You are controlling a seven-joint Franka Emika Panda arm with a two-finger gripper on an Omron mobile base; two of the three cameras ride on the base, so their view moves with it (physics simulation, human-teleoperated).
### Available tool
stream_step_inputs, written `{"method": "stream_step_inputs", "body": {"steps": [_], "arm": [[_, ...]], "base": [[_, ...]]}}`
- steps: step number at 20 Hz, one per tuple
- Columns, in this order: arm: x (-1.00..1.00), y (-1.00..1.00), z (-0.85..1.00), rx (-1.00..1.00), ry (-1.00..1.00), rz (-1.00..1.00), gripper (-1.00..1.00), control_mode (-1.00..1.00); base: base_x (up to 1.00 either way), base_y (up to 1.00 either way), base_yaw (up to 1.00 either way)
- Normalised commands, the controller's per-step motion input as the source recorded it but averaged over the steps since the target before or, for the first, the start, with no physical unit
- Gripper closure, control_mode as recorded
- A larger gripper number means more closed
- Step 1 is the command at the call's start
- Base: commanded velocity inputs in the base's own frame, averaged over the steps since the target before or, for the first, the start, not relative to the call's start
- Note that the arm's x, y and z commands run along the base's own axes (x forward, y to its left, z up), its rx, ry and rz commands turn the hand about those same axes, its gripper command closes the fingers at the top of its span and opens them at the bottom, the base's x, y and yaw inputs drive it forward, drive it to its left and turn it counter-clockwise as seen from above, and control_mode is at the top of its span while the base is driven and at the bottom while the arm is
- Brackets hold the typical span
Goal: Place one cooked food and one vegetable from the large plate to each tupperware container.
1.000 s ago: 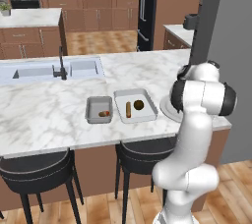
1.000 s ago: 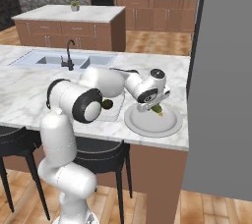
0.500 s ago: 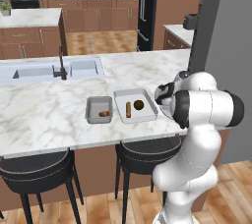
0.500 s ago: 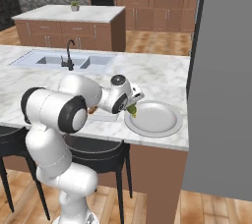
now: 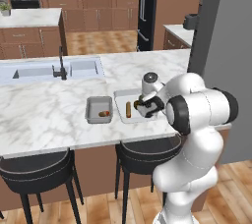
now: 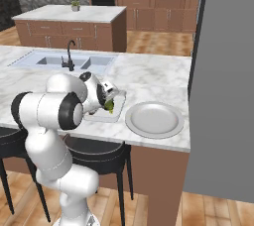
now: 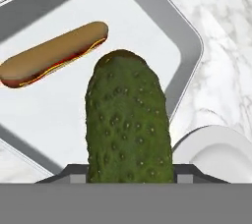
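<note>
Two grey trays sit side by side on the marble tabletop (image 5: 44, 115), with the large plate (image 6: 154, 119) to their right near the tabletop's right end; in the right base view the round pale plate lies bare, just right of the bigger tray. The sink (image 5: 54, 69) with its dark faucet (image 5: 61, 68) is set into the tabletop farther back and to the left, well apart from the trays. The larger tray (image 7: 162, 19), lighter grey, is the right one of the pair, and the arm reaches over it from the near side. A hot dog (image 7: 54, 54) lies flat on its pale floor; in the left base view it shows as a brown stick in the tray's left part (image 5: 128, 109). The smaller tray (image 5: 98, 109), darker grey, stands just left of the larger one and holds a small brown-and-red item (image 5: 104, 114) too small to name. The gripper (image 5: 146, 107) hangs over the right part of the larger tray, its fingers closed on a bumpy green pickle (image 7: 129, 120), which is held above the tray floor beside the hot dog and apart from it. In the right base view the pickle (image 6: 109, 105) shows as a green spot at the hand, over the tray's near right area.
</note>
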Motion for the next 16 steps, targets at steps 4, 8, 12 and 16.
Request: {"method": "stream_step_inputs", "body": {"steps": [4, 8, 12, 16], "arm": [[0.02, 0.85, 0.41, 0.05, 0.07, 0.00, 1.00, -1.00], [0.02, 0.36, 0.45, 0.17, 0.09, 0.00, 1.00, -1.00], [0.05, 0.64, -0.02, 0.07, 0.16, 0.00, 1.00, -1.00], [0.11, 0.82, -0.05, 0.00, 0.05, 0.00, 1.00, -1.00]], "base": [[0.00, 0.00, 0.00], [0.00, 0.00, 0.00], [0.00, 0.00, 0.00], [0.00, 0.00, 0.00]]}}
